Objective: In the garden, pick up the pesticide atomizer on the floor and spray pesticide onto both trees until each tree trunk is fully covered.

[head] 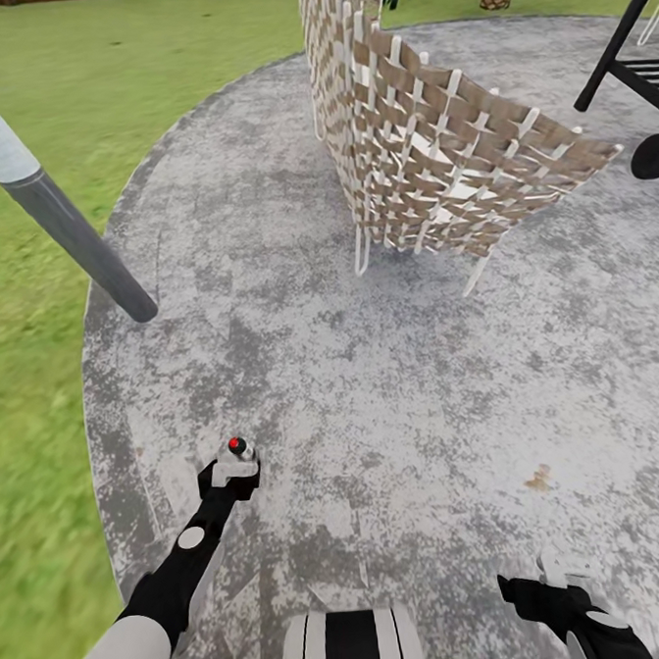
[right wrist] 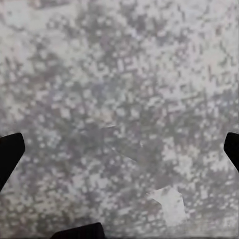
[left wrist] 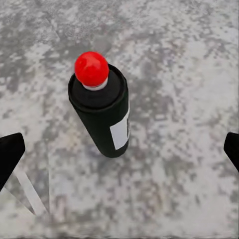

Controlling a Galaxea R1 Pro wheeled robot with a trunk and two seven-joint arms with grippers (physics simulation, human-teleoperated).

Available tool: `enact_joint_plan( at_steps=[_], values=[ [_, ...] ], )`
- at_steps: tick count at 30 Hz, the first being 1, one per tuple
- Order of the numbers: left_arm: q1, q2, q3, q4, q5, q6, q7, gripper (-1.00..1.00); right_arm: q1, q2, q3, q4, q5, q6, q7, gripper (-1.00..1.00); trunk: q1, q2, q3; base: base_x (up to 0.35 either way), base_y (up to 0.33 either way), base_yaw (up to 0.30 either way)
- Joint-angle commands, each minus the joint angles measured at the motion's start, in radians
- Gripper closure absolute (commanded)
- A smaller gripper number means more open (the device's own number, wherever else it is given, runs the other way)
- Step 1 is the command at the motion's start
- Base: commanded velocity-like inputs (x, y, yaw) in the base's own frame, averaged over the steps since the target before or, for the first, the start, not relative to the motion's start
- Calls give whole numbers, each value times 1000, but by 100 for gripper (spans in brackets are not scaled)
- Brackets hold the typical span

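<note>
Over the grey paving (head: 392,384), the extended left arm's pincer (left wrist: 119,149) hangs spread above the upright atomizer (left wrist: 102,112).

Flat, even daylight render, no glare, no hard shadows. Lawn (head: 40,409) smeared toward head view's left edge. Paved floor (head: 392,384) blotchy and pixelated in both wrist views. Atomizer (left wrist: 102,112) reasonably sharp.
</note>
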Motion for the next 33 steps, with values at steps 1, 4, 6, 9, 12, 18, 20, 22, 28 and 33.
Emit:
enact_joint_plan(
  at_steps=[1, 4, 6, 9, 12, 18, 20, 22, 28, 33],
  values=[
    [0, 0, 0, 0, 0, 0, 0, -100, 0, 0, 0, 0, 0, 0, 0, -100, 0, 0, -6, 0, 0, 0],
    [0, 1, 1, 0, 0, 0, 0, -100, 1, 0, 1, 0, 0, 0, 0, -100, 2, -1, -20, 0, 0, 0],
    [0, 1, 1, 0, 0, 0, 0, -100, 1, 0, 1, 0, 0, 0, 0, -100, 2, -1, -25, 0, 0, 0],
    [0, 1, 1, 0, -1, 0, 0, -100, 0, 0, 1, 0, 0, 0, 0, -100, 2, -1, -25, 0, 0, 0],
    [0, 1, 1, 0, 0, 0, 0, -100, 0, 0, 1, -1, 0, 0, 0, -100, 2, -1, -25, 95, 62, 0],
    [0, 1, 1, 0, 0, 0, 0, -100, 1, 0, 1, 0, 0, 0, 0, -100, 2, -1, -25, 101, 76, 0],
    [0, 1, 1, 0, 0, 0, 0, -100, 0, 0, 1, -1, 0, 0, 0, -100, 2, -1, -25, 10, 8, 0],
    [0, 1, 1, 1, 0, 0, 1, -100, 0, 0, 0, -1, 0, 0, 0, -100, 2, -1, -25, 37, 30, 0],
    [0, 0, 1, 0, 0, 0, 1, -100, 0, 0, 0, -1, 0, 0, 0, -100, 2, -1, -25, 138, 78, 0],
    [0, 0, 0, 0, 0, 0, 1, -100, 1, 0, 0, -1, 0, 0, 0, -100, 2, -1, -25, 15, 7, 0]
  ],
)
